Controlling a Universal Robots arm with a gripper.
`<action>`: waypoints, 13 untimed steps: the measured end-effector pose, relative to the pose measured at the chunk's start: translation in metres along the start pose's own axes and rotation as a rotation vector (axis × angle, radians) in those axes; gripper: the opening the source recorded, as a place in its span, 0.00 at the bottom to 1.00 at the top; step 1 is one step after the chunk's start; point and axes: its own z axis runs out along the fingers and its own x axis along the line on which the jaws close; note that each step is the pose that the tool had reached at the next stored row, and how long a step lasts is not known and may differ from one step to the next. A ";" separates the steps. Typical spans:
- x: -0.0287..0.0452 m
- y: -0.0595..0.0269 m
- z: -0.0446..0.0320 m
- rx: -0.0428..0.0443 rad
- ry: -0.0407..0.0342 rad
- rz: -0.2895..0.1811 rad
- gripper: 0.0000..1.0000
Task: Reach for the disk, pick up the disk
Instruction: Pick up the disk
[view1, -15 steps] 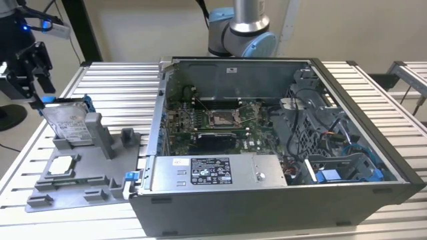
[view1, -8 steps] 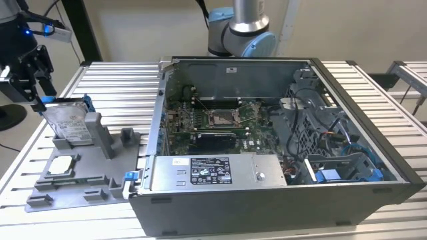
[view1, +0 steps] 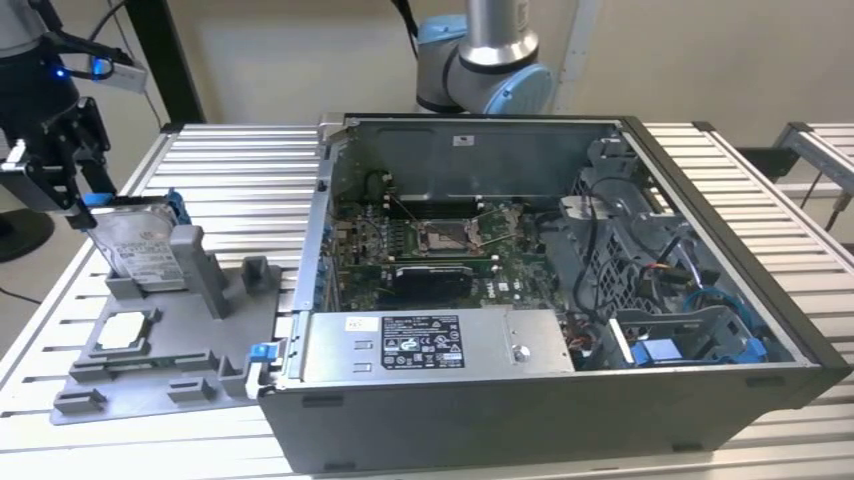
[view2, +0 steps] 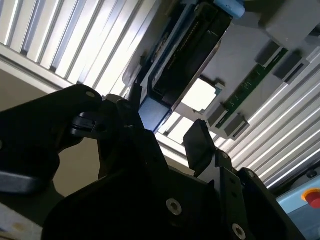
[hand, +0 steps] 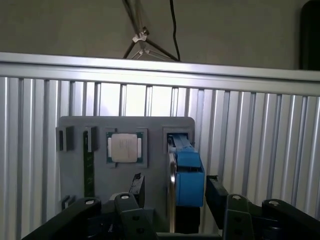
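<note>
the pincer (view1: 80, 200) hangs over the far end of the slatted counter (view1: 227, 165), at the exterior view's left, released, fingers (hand: 216, 192) spread. the disk (view1: 135, 243) stands on edge in a slot of the grey holder (view1: 160, 355), beside the open computer case (view1: 534, 420). in the first wrist view its blue edge sits between the two fingers, a gap showing on one side.

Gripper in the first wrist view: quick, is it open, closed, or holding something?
Gripper: open, its fingers on either side of the upright disk, holding nothing.
</note>
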 end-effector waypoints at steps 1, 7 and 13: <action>0.0000 0.0000 0.0012 0.0002 0.0000 -0.001 1.00; -0.0001 0.0001 0.0112 0.0021 -0.0015 -0.007 1.00; -0.0001 0.0000 0.0192 0.0048 -0.0028 -0.008 1.00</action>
